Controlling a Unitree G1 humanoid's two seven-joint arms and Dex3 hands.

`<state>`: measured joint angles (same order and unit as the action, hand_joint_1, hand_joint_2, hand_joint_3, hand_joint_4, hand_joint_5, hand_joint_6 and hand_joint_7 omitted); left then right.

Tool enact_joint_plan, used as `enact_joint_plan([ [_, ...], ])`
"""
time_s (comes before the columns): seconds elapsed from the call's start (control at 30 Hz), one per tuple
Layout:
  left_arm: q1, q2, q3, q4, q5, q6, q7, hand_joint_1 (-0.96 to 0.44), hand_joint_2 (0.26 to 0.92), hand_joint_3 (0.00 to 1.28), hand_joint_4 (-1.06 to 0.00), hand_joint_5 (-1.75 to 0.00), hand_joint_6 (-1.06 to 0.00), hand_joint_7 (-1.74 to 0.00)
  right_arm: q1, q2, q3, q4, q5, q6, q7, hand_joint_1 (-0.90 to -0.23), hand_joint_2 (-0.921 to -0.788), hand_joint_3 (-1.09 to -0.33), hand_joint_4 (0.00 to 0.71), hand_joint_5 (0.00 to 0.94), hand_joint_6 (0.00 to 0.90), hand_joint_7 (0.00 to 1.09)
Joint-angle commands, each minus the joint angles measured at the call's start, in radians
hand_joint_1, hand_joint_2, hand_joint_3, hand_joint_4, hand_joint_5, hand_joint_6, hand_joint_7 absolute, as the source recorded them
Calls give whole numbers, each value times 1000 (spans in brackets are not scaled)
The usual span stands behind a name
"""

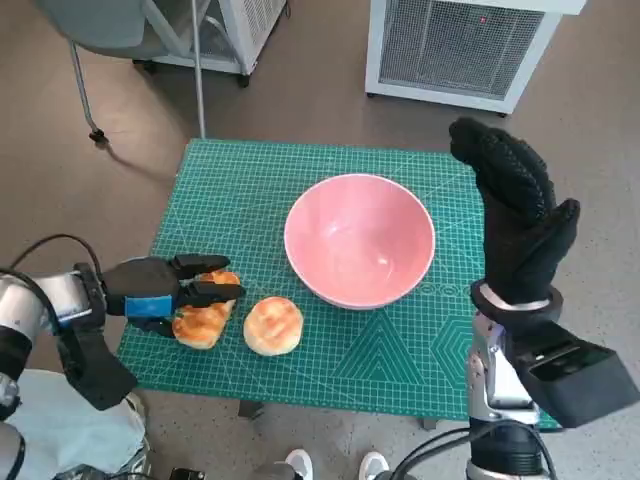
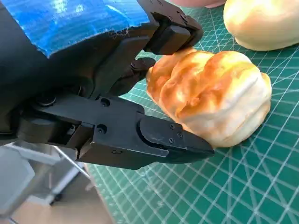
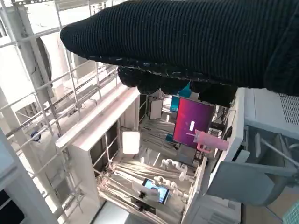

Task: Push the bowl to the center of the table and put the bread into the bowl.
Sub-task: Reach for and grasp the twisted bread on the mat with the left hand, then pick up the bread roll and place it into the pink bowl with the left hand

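The pink bowl (image 1: 360, 240) stands empty in the middle of the green mat (image 1: 400, 350). A twisted golden bread (image 1: 203, 322) (image 2: 210, 98) lies on the mat near its front left corner. My left hand (image 1: 160, 288) (image 2: 93, 84) reaches over it and has it loosely between its fingers (image 2: 170, 35) on one side and the thumb on the other; the bread still touches the mat. My right hand (image 1: 515, 220) (image 3: 187, 42) is raised in the air beside the bowl, fingers straight and holding nothing.
A round bun (image 1: 273, 325) (image 2: 261, 23) lies on the mat between the twisted bread and the bowl. A white cabinet with a grille (image 1: 460, 45) stands on the floor behind the table, and a chair (image 1: 100, 30) at the back left.
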<state>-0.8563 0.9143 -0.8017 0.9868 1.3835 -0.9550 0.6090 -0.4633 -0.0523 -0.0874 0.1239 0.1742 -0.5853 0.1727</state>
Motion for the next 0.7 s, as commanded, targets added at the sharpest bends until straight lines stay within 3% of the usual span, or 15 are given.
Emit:
enact_joint_plan([
  [0.03, 25, -44, -64, 46, 8, -31, 35, 1, 916, 176, -234, -43, -322, -58, 18, 10, -2, 21, 1, 7, -7, -563, -921, -797, 310, 28, -1, 699],
  [0.2, 24, -70, -112, 78, 19, -14, 105, 26, 920, 234, -273, -53, -327, -61, 16, 12, -5, 27, 0, 8, -9, -564, -921, -792, 309, 28, -1, 699],
  [0.47, 15, -117, -191, 131, 33, 17, 181, -11, 921, 216, -306, -55, -334, -65, 16, 17, -7, 34, -7, 3, -15, -561, -921, -787, 309, 28, -1, 704],
  [0.6, 10, -135, -210, 161, 15, 0, 199, -32, 921, 187, -419, -103, -432, -124, 15, 18, -8, 36, -14, 0, -19, -554, -921, -787, 309, 29, -1, 704],
  [0.63, 8, -137, -214, 167, 11, -7, 209, -39, 921, 181, -484, -137, -464, -248, 15, 18, -9, 38, -16, -2, -21, -550, -921, -788, 309, 29, -1, 704],
  [0.67, 6, -138, -217, 171, 9, -12, 218, -26, 921, 212, -453, -559, -471, -685, 14, 17, -10, 39, -18, -3, -21, -547, -921, -789, 309, 29, -1, 704],
  [0.7, 3, -139, -221, 175, 7, -14, 224, -21, 921, 227, -436, -714, -468, -846, 13, 17, -11, 40, -19, -3, -22, -546, -921, -789, 309, 29, -1, 704],
])
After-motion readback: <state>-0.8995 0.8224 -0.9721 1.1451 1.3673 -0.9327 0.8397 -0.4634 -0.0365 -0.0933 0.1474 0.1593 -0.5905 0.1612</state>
